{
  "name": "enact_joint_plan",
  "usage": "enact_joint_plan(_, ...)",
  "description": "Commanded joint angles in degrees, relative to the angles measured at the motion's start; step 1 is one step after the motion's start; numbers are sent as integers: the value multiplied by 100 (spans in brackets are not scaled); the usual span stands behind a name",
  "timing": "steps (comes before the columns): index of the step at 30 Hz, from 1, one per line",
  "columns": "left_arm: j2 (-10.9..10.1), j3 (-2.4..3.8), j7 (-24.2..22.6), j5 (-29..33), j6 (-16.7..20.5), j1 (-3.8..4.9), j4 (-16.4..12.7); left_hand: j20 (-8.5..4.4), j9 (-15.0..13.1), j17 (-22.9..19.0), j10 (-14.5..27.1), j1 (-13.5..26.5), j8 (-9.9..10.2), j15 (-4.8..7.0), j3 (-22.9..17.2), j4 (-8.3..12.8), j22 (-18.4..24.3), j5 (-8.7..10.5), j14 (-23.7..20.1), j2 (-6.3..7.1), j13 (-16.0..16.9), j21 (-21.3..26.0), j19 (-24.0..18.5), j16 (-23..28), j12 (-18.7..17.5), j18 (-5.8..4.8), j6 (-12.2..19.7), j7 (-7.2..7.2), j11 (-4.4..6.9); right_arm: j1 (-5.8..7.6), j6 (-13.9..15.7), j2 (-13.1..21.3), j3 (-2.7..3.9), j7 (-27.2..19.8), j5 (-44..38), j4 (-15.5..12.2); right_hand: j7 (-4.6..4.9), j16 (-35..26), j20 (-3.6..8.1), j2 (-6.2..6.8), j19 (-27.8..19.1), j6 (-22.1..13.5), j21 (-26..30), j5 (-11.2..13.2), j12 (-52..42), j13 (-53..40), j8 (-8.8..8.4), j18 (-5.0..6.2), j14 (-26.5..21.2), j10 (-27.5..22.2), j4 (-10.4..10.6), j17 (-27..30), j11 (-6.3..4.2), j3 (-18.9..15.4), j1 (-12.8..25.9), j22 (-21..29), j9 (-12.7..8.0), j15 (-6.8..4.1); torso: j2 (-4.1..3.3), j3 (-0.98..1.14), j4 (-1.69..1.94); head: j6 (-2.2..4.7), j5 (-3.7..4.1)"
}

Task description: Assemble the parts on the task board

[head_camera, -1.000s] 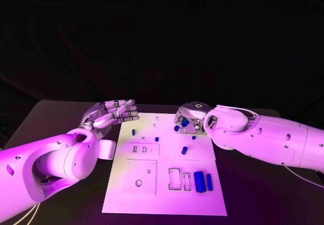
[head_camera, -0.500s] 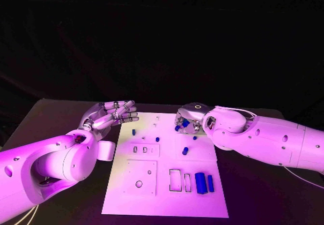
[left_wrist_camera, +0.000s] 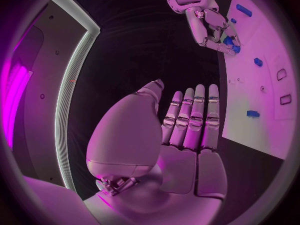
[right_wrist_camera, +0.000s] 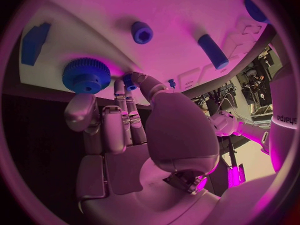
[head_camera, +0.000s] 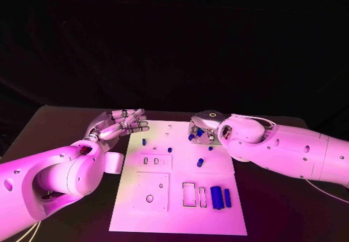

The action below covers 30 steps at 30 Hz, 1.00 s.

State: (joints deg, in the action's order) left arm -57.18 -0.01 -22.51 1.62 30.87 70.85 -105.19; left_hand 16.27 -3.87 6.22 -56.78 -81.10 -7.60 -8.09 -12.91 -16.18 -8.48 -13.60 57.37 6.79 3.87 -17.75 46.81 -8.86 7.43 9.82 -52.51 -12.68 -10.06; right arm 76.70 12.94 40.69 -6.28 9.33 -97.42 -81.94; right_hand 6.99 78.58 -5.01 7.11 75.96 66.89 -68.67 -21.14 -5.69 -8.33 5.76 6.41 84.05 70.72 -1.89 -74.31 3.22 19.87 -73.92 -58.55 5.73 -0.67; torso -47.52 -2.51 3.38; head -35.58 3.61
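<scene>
The white task board (head_camera: 178, 214) lies in the middle of the table. My right hand (head_camera: 204, 127) hovers low over its far right corner and pinches a small blue part (right_wrist_camera: 129, 81) between thumb and a fingertip. Just beside those fingers a blue gear (right_wrist_camera: 86, 75) sits on the board. My left hand (head_camera: 120, 123) hangs open at the far left corner, fingers straight and close together, holding nothing. Loose blue pieces lie across the board: a short peg (head_camera: 200, 162), a thick cylinder (head_camera: 216, 195) and a thinner one (head_camera: 227, 197).
Rectangular slots (head_camera: 188, 194) and a round hole (head_camera: 149, 198) are cut in the board's near half. More small blue pieces (head_camera: 169, 149) stand near the far edge. My left forearm (head_camera: 72, 171) runs along the board's left side over the black table (head_camera: 44, 126).
</scene>
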Motion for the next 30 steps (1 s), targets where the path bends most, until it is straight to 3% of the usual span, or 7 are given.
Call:
enact_joint_plan(1, 2, 6, -11, 6, -112, 15, -3, -15, 8, 5, -27, -20, 34, -10, -36, 7, -6, 38, 32, -21, -5, -38, 34, 36, -28, 69, -18, -4, -10, -17, -3, -5, -14, 1, -61, -20, -18, 54, 5, -36, 33, 64, -50, 48, -28, -13, 38, -66, 359, 65, -4, -42, 0, 50, -94, -70, 40, -51, -22, -2, 6, 12, 2)
enact_joint_plan(13, -3, 6, 20, 6, -128, 17, 66, -17, 10, 5, -16, -32, 50, -15, -39, 14, -7, 38, 29, -22, -7, -45, 38, 51, -49, 68, -10, -10, -17, 31, 778, 37, 37, 126, -27, -218, -67, 214, 34, -81, 82, 169, -239, 213, -18, -44, 74, -101, 372, 154, 47, -210, -38, 166, -126, -329, 131, -79, -42, -9, 15, 108, 0)
enact_joint_plan(19, -5, 5, 32, 6, -134, 18, 88, -18, 11, 4, -11, -36, 58, -18, -39, 18, -7, 38, 27, -20, -8, -48, 39, 58, -59, 67, -5, -13, -20, 84, 1050, -159, 50, 328, 66, -27, -63, 285, 37, -76, 110, 146, -315, 268, 5, -48, 56, -118, 382, 148, 89, -294, -36, 195, -108, -439, 154, -77, -59, -13, 27, 168, 5)
enact_joint_plan(30, 18, 5, 47, 6, -160, 19, 78, -18, 11, 4, -10, -37, 59, -18, -39, 18, -7, 38, 26, -20, -8, -48, 39, 60, -60, 67, -5, -13, -20, 115, 1259, -667, 55, 411, 182, 412, -54, 336, 31, -70, 134, 122, -377, 308, 28, -50, 37, -132, 388, 135, 132, -352, -26, 217, -88, -531, 172, -68, -80, -14, 34, 189, 1)
